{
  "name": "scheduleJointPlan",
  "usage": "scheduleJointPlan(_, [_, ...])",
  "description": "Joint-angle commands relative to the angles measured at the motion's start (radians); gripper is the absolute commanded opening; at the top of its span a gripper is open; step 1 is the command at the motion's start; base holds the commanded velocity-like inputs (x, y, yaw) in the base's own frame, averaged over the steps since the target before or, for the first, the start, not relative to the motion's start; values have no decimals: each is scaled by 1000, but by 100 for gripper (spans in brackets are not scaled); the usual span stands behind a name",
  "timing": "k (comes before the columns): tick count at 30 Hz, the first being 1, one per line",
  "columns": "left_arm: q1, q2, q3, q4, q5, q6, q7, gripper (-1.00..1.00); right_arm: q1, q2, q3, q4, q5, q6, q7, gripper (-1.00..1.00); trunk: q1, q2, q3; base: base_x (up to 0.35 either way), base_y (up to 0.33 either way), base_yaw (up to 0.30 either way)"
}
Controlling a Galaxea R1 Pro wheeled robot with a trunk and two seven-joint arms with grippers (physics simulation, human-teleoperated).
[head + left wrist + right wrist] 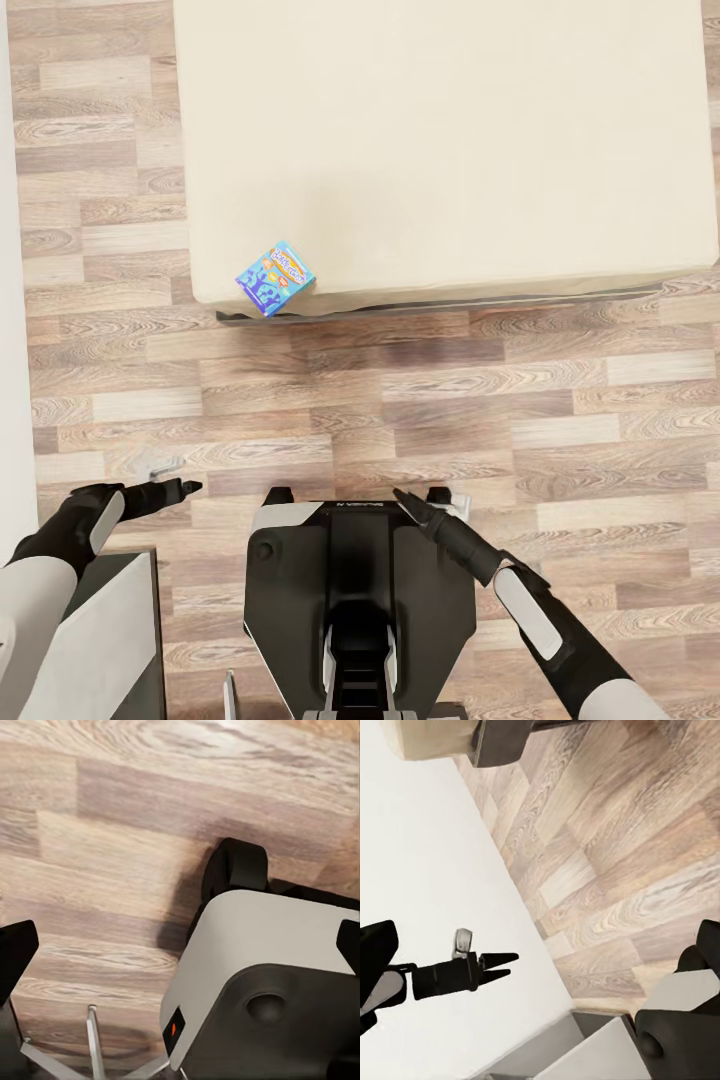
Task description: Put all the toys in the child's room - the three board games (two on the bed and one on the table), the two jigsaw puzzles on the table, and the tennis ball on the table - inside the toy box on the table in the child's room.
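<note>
A small blue board game (275,278) lies flat at the near left corner of the bed (450,150), partly over the mattress edge. The bed has a plain beige mattress and a thin grey frame. Both my arms hang low over the wood floor, well short of the bed. My left gripper (192,487) is open and empty; in the left wrist view its fingertips (15,952) sit at the picture's edges. My right gripper (398,494) is open and empty too, its fingertips (375,945) wide apart. The toy box, table, jigsaw puzzles and tennis ball are out of view.
A strip of wood plank floor (450,400) separates my base (360,580) from the bed. A white wall (10,300) runs along the left. A dark grey desk corner (110,640) sits under my left arm.
</note>
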Motion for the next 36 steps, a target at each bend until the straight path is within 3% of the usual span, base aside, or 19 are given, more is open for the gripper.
scheduleJointPlan(1, [0,0,0,-2,8,9,-3,100,-1,1,-1,10,-16,9,12,100,1,-2,-1,0,0,0])
scheduleJointPlan(9, [0,2,-10,-5,8,16,-80,100,-5,-2,-11,42,-27,20,49,100,1,-2,-1,0,0,0])
scheduleJointPlan(14, [0,5,-8,-9,6,71,-122,100,-7,-7,-13,45,-26,52,53,100,1,-2,-1,0,0,0])
scheduleJointPlan(19, [0,8,-3,-14,6,92,-130,100,-6,-7,-14,45,-26,81,61,100,1,-2,-1,0,0,0])
scheduleJointPlan(36, [0,12,0,-17,7,101,-134,100,-6,3,-16,46,-25,48,55,100,1,-2,-1,0,0,0])
